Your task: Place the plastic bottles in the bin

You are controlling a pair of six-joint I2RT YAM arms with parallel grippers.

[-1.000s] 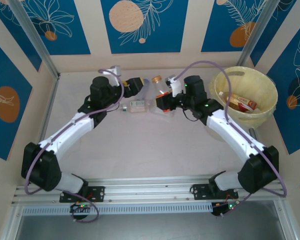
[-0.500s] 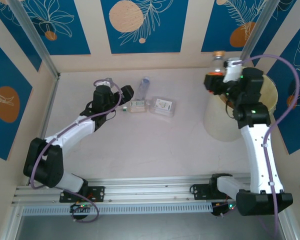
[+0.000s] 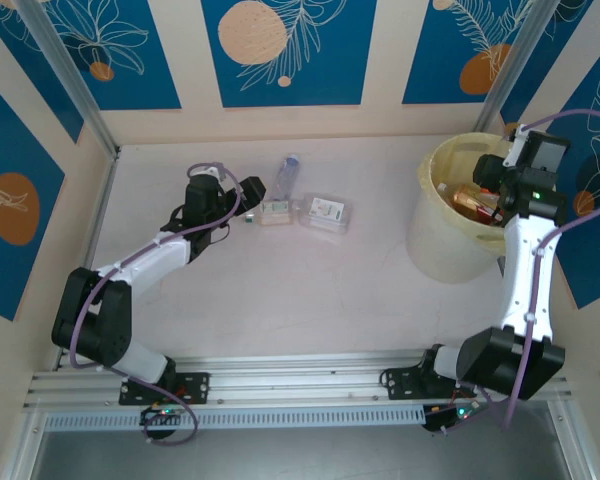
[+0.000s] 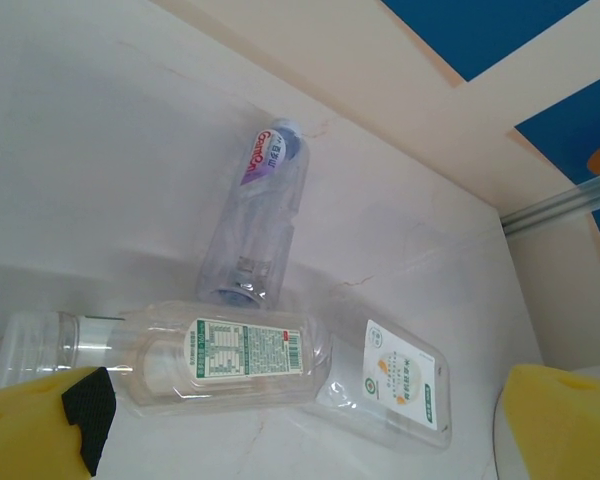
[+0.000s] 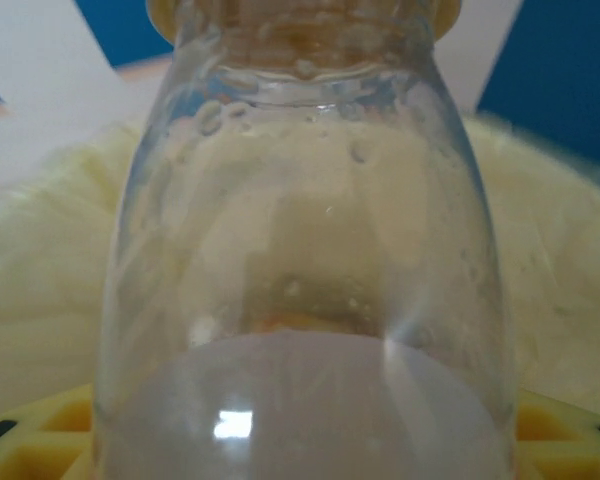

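Three clear plastic bottles lie at the back of the table: one with a purple-blue label, one with a green label, and a flat one. My left gripper stands open just left of the green-label bottle, its yellow fingers wide apart. My right gripper hangs over the pale yellow bin, shut on a clear bottle with a yellow-orange cap. Red-labelled bottles lie inside the bin.
Patterned walls close the table at the back and both sides, with metal posts at the corners. The bin stands tight against the right wall. An aluminium rail runs along the near edge by the arm bases.
My right arm lifted a bottle from the middle of the table and swung it right, now over the bin's mouth. My left gripper drew back slightly and stays open by the bottles.
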